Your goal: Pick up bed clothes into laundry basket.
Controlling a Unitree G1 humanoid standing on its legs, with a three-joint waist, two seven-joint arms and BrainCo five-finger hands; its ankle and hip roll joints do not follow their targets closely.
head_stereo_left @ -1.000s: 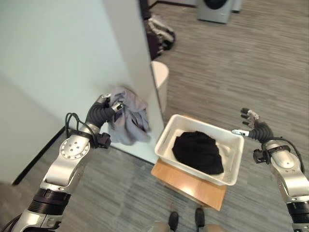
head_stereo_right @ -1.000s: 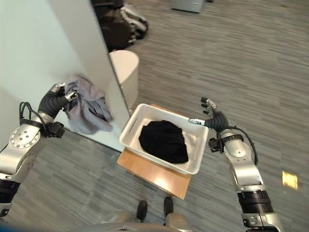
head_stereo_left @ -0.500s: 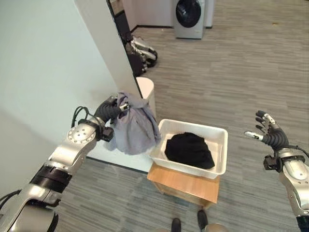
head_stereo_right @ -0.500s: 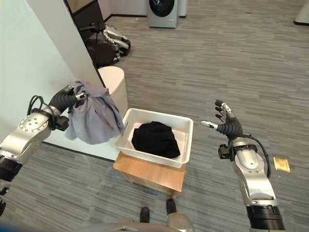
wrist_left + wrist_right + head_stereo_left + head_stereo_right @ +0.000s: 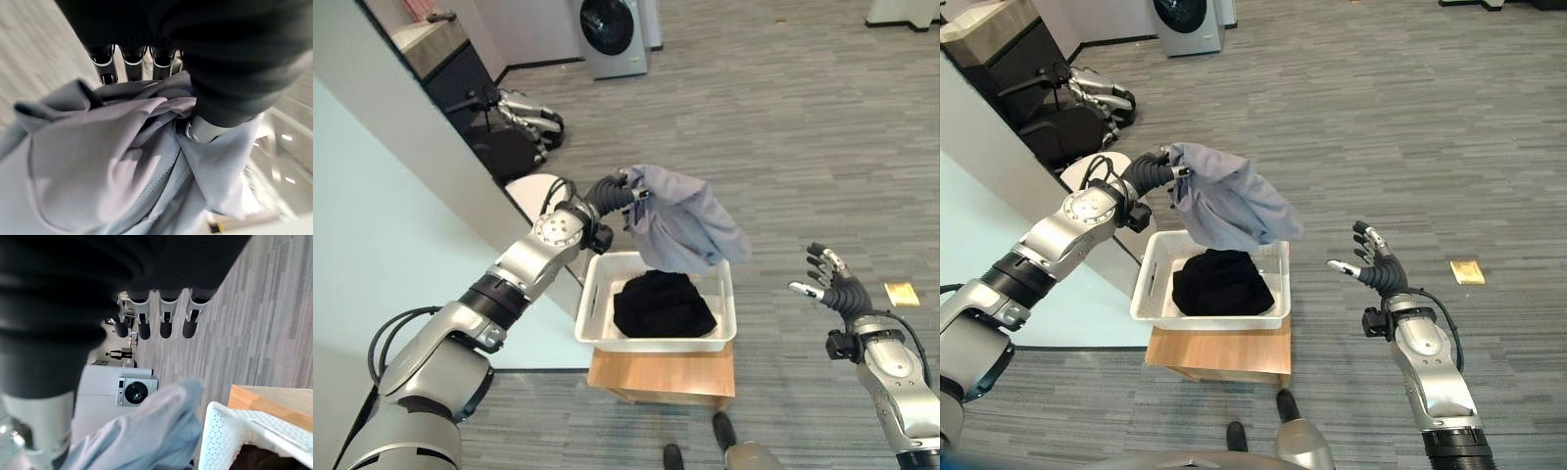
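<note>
Left hand fingers clutch crumpled grey cloth over white perforated basket; right hand fingers spread.

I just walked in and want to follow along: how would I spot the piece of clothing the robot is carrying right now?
Find the white laundry basket on the low wooden stand in the middle of the grey floor. Hanging just above it, bunched in the robot's left hand, is a grey-lilac garment. It is pale and held in the air, unlike the black clothing lying inside the basket.
</note>
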